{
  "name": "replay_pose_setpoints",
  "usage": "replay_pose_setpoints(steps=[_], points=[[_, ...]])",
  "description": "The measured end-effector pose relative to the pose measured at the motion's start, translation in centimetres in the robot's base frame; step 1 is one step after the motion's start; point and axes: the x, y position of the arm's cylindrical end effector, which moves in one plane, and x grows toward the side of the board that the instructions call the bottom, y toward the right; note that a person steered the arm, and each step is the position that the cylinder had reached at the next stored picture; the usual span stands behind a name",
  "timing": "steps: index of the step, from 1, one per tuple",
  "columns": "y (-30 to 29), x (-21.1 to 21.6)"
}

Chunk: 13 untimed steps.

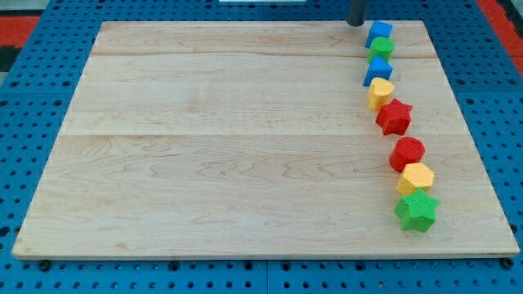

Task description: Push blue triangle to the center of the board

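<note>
Pale wooden table (245, 147) lying on a blue pegboard (33, 122), my tip (357, 24) resting at the view's top edge, no gripper showing, blue triangle (377, 72) sitting just below-right of the tip, between green block (381, 47) and yellow block (380, 93).

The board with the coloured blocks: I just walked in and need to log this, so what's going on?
My tip sits at the view's top, just left of the blue block heading a column of eight blocks along the board's right side. The blue triangle, third down below a green block, is far from the center and has yet to be pushed there.
</note>
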Motion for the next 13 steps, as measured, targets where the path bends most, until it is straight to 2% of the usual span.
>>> replay_pose_setpoints(steps=[1, 2, 3, 5, 7, 8, 11, 12, 13], points=[[1.1, 0.0], [8.6, 0.0], [11.8, 1.0], [0.9, 3.5], [-11.2, 8.3], [-13.7, 8.4], [-1.8, 9.5], [-0.6, 2.4], [1.4, 0.9]])
